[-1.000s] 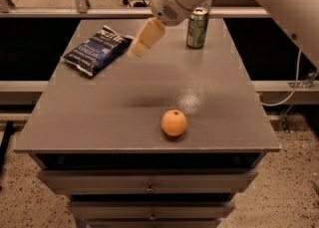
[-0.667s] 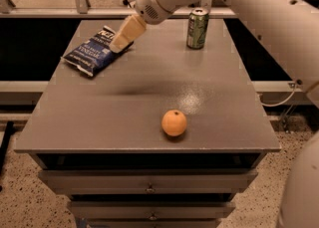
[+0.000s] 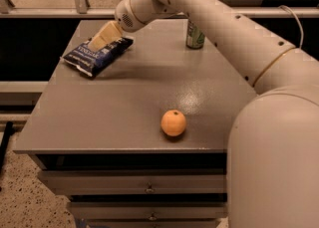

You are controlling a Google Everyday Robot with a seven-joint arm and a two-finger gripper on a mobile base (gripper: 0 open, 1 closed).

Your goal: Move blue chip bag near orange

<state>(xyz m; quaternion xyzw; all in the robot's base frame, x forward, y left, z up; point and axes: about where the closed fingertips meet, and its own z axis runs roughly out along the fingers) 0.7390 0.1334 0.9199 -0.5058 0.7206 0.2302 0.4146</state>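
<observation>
White lettering is seen on the blue chip bag (image 3: 94, 55) but cannot be read. The bag is laid flat at the table's (image 3: 124, 102) far left corner, its long axis running from near-left to far-right. The gripper (image 3: 103, 38) is placed over its far end; its spread cannot be told. The orange (image 3: 173, 123) is well apart, near the front edge.
</observation>
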